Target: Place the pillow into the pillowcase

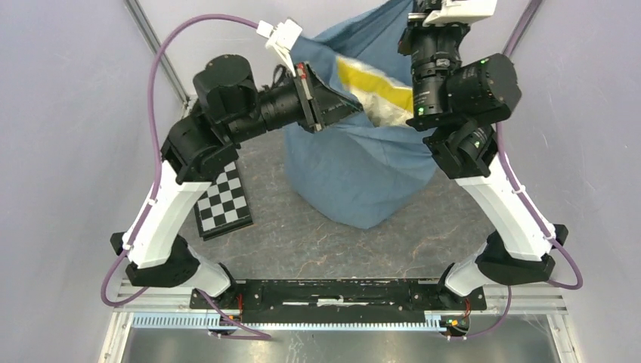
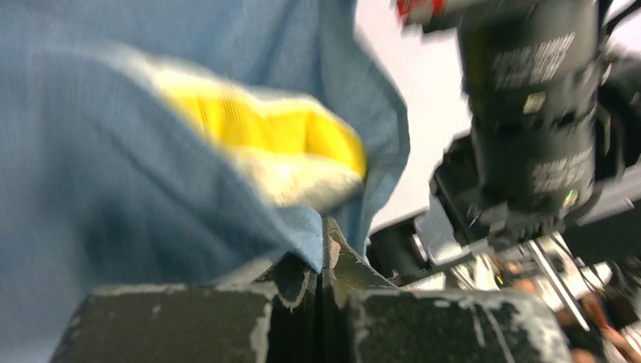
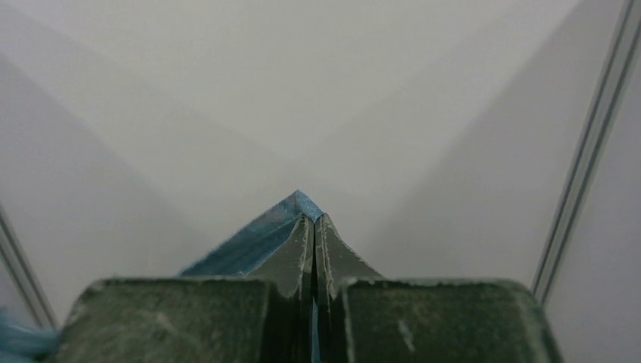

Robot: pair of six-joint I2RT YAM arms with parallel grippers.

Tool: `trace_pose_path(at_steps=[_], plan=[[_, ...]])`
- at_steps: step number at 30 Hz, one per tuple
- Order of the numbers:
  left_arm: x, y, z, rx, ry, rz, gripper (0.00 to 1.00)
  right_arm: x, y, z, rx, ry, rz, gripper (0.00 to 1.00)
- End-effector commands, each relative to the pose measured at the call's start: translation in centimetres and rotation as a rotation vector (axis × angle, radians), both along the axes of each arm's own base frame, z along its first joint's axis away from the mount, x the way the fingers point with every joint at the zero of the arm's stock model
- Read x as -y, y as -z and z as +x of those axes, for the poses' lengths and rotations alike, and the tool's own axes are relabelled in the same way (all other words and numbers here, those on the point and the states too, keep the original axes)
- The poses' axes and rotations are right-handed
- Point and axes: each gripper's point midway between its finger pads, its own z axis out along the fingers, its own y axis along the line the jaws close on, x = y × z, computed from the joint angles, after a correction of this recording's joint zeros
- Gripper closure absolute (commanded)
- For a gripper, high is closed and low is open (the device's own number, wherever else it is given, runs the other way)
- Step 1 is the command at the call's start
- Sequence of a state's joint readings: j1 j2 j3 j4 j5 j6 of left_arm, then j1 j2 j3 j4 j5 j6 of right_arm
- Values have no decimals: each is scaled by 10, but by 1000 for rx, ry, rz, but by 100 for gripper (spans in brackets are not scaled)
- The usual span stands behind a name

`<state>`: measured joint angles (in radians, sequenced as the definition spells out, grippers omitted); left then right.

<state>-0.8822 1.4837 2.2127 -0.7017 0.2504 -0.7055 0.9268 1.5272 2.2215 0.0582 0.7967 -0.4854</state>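
Jaws clenched: left gripper [image 2: 326, 240] on pillowcase [image 1: 355, 174] rim, right gripper [image 3: 314, 224] on its corner. pillow [image 1: 376, 92] in mouth, right arm [image 1: 461, 91] covering its 3 o'clock end. checkerboard [image 1: 223, 203] at 8 o'clock, apart.

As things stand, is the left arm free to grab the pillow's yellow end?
Probably not: the pillow lies close, but the left fingers are shut on the pillowcase edge and must let go first.

A grey, mottled table [image 1: 302, 242] carries a black-and-white checkerboard [image 1: 223, 203] lying flat towards its left side. The sagging lower end of the blue pillowcase [image 1: 355, 174] hangs in the air above the table.
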Motion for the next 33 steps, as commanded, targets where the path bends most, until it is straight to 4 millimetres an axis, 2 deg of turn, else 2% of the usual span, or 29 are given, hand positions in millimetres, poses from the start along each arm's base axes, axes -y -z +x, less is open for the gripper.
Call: trace_pose_path(at_steps=[1,2,3,4,6,8,9,10,11,13,15,16,17,18,20,23,26,28,30,33], plan=[[-61,-64,32,180,-271,-66,97,2,-24,-25,105,-171,130,100],[-70,-76,40,165,-291,-112,97,-4,-19,-25,100,-202,128,100],[-69,-80,49,139,-280,-146,97,-7,-16,-25,97,-220,128,100],[-57,-84,43,121,-200,-180,97,-6,-13,-23,92,-205,129,100],[-18,-69,20,73,-34,-158,97,1,-15,-15,80,-135,117,100],[17,-46,-15,43,109,-100,97,6,-25,-3,90,-107,110,100],[29,-38,-29,43,159,-79,97,6,-25,4,86,-100,105,100],[35,-37,-41,53,197,-75,97,7,-28,6,92,-106,112,100],[35,-40,-45,69,217,-79,97,4,-30,4,101,-135,121,100],[22,-57,-25,94,156,-111,97,-6,-19,-4,88,-231,108,100],[17,-69,4,44,146,-186,97,-2,-11,-15,81,-272,119,100],[23,-74,8,18,183,-228,97,10,-10,-22,81,-254,129,100],[39,-70,7,-7,236,-243,97,23,-10,-26,75,-212,134,100],[51,-72,1,-13,287,-266,97,42,-16,-33,90,-162,161,100],[84,-63,-6,-43,367,-273,97,75,-27,-50,110,-87,185,100],[106,-62,-11,-76,447,-321,97,112,-42,-77,150,-45,234,100],[107,-62,-17,-65,475,-317,97,132,-46,-96,185,-46,258,100],[98,-61,-17,-43,462,-293,97,129,-42,-95,170,-56,245,100],[78,-63,-12,-36,436,-269,97,111,-34,-83,135,-86,213,100],[44,-30,19,-76,279,-143,98,69,-13,-55,63,-147,151,100]])
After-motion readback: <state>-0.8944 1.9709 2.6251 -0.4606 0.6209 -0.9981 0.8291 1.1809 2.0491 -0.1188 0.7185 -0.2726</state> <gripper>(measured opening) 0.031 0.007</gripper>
